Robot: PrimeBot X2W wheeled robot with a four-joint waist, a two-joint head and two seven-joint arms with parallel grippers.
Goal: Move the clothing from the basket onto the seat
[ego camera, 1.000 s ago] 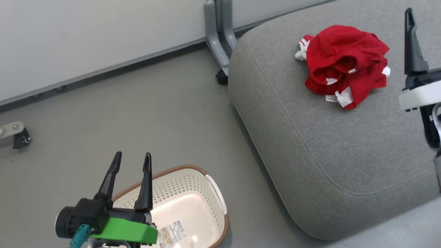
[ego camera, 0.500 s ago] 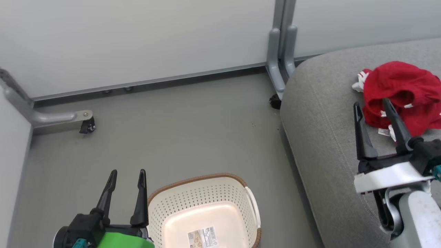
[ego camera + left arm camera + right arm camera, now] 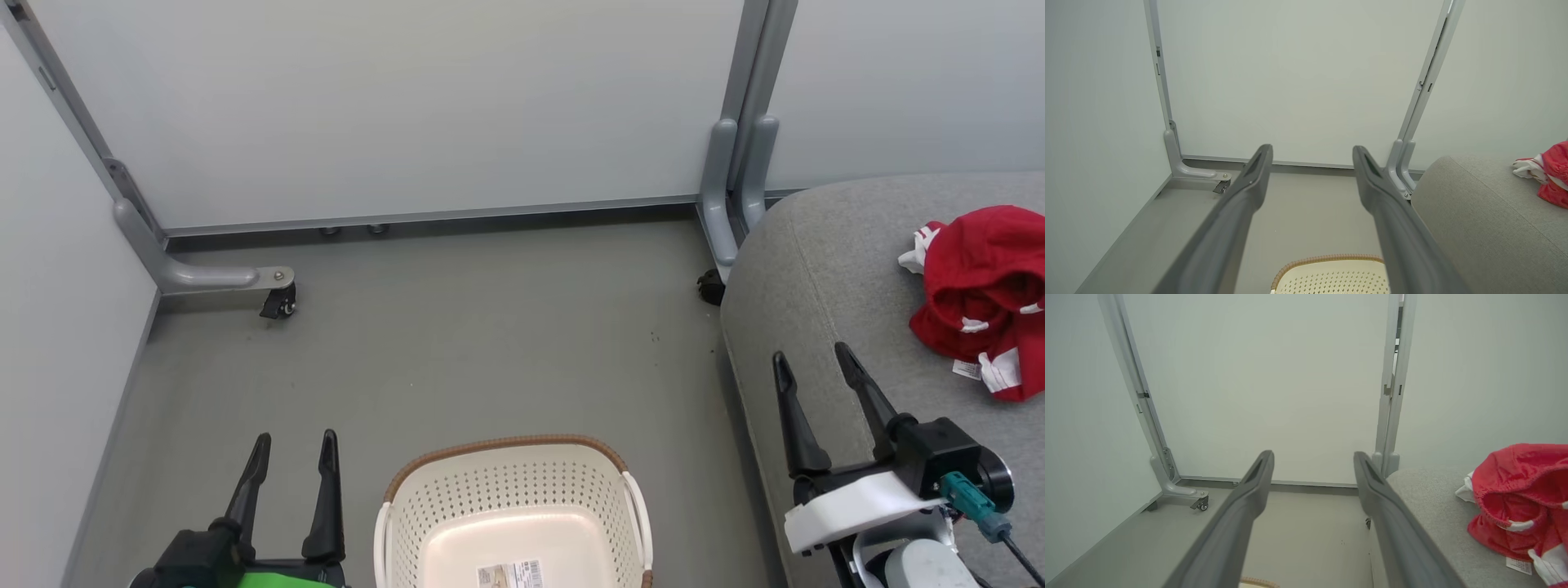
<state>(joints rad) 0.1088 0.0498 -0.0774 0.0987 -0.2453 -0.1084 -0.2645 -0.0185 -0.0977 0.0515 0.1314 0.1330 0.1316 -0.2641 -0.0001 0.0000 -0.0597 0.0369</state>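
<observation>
The red clothing (image 3: pixel 984 298) with white trim lies bunched on the grey seat (image 3: pixel 824 278) at the right edge of the head view; it also appears in the right wrist view as clothing (image 3: pixel 1521 502) and at the left wrist view's edge as clothing (image 3: pixel 1551 175). The cream basket (image 3: pixel 510 510) with a brown rim stands on the floor at bottom centre, holding just a paper label (image 3: pixel 510 574). My left gripper (image 3: pixel 294 445) is open, left of the basket. My right gripper (image 3: pixel 812 359) is open over the seat's front left edge, short of the clothing, nothing between its fingers.
Pale partition panels stand behind, on grey feet with casters (image 3: pixel 277 302) at the left and a grey post (image 3: pixel 731 196) beside the seat's corner. Grey floor (image 3: pixel 457 343) lies between the basket and the wall. A panel (image 3: pixel 57 327) closes off the left side.
The head camera has swung left, so the seat and clothing slid to the right edge. The right gripper came down from beside the clothing to the lower right. Both grippers stayed open.
</observation>
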